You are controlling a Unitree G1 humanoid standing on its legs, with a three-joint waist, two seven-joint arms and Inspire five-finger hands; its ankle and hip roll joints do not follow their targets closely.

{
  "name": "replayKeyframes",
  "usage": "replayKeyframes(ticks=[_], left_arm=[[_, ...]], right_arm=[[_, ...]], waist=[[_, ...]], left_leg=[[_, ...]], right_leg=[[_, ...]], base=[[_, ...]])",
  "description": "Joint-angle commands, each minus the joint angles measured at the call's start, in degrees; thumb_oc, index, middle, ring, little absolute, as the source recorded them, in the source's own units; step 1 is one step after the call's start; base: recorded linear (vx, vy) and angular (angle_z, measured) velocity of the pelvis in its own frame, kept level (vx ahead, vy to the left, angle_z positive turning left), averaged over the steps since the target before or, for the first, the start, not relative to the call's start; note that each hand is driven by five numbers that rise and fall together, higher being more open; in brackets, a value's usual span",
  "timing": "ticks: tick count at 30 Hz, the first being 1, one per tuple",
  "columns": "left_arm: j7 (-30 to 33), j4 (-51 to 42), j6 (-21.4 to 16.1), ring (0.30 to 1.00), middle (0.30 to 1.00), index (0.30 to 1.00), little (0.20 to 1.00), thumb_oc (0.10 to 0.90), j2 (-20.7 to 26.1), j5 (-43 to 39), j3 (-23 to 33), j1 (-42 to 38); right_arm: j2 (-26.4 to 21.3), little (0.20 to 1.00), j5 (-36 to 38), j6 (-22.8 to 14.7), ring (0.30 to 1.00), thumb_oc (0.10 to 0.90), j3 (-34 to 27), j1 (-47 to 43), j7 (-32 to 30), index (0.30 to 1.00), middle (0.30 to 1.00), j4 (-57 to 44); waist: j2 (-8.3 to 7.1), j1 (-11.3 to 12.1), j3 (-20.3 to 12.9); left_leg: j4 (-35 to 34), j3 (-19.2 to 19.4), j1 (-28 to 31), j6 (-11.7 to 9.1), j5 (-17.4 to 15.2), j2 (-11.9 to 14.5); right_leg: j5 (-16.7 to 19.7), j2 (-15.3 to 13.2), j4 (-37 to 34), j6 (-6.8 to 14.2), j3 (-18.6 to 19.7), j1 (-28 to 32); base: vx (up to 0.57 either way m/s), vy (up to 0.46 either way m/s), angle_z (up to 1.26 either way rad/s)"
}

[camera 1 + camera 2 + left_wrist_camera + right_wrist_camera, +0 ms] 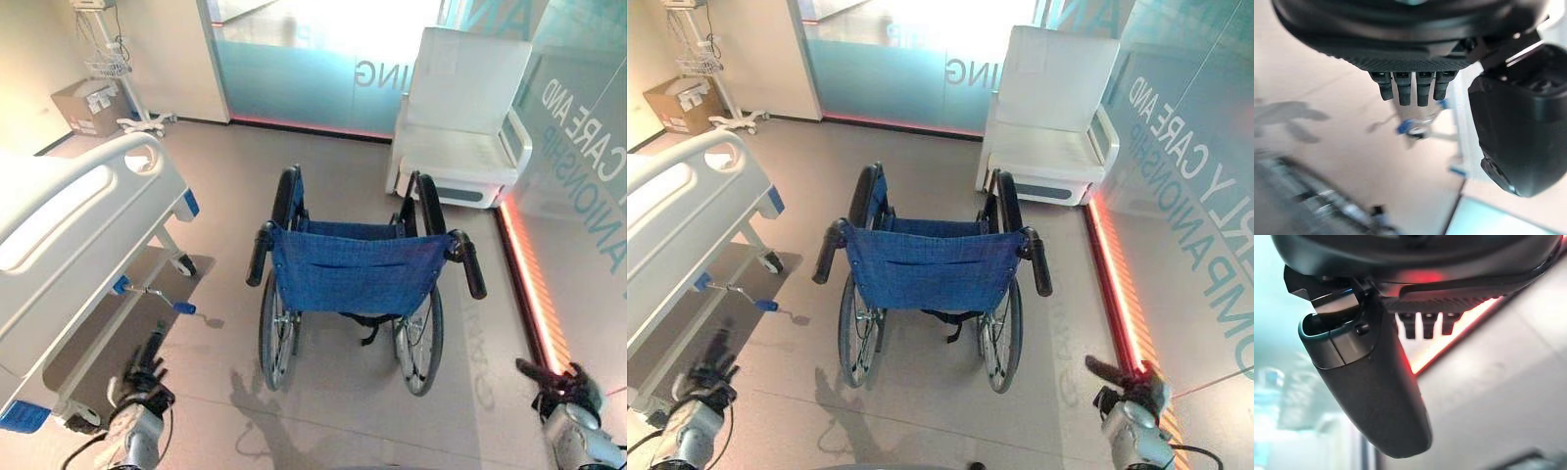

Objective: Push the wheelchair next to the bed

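Observation:
A wheelchair (358, 269) with a blue fabric back and two black push handles (261, 253) stands in the middle of the floor, its back toward me. The white hospital bed (69, 225) lies along the left, apart from the wheelchair. My left hand (147, 367) hangs low at the lower left beside the bed frame, fingers straight, holding nothing. My right hand (558, 382) is low at the lower right, near the glowing floor strip, fingers straight and empty. Both hands are well short of the handles. The wrist views show straight fingers (1410, 88) and a thumb (1371, 387) over bare floor.
A white armchair (465, 117) stands behind the wheelchair against a frosted glass wall (294, 69). A glass wall with an orange light strip (534, 284) runs along the right. A cardboard box (88, 106) and a wheeled stand (122, 69) sit at the far left.

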Motion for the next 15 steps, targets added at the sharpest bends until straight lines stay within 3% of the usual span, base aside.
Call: replayKeyframes(ticks=[1, 6, 15], left_arm=[[3.43, -6.83, -6.83, 0.9, 0.9, 0.9, 0.9, 0.8, 4.36, 4.13, 1.57, -6.35], [2.02, -16.57, -4.26, 0.9, 0.9, 0.9, 0.9, 0.8, 5.72, 4.12, 0.95, -7.62], [-6.92, -26.33, 5.71, 0.9, 0.9, 0.9, 0.9, 0.8, 8.84, -4.26, -5.0, -12.76]], right_arm=[[-7.85, 0.9, -7.34, -7.17, 0.9, 0.8, -4.41, -6.16, -9.0, 0.9, 0.9, -7.75], [-9.38, 0.9, -8.23, -5.23, 0.9, 0.8, -4.26, -9.53, -9.85, 0.9, 0.9, -17.43], [-12.8, 0.9, -3.67, -2.22, 0.9, 0.8, 2.94, -18.55, -3.63, 0.9, 0.9, -25.82]], waist=[[1.29, -0.29, -0.42], [1.77, 0.1, -0.29], [2.44, 0.29, 0.93]], left_leg=[[0.59, 0.92, -1.94, 1.83, -0.33, -1.84], [0.59, 0.43, -1.99, 1.77, -0.3, -1.94], [0.59, 0.13, -2.47, 1.71, 0.22, -2.07]], right_leg=[[-1.02, -0.13, 0.12, -1.68, -1.11, 1.93], [-1.32, -0.26, 0.12, -1.83, -1.01, 2.14], [-1.17, -0.42, 0.12, -1.82, -0.79, 1.74]], base=[[0.07, 0.017, 0.0], [0.07, 0.018, 0.01], [0.05, 0.005, 0.02]])
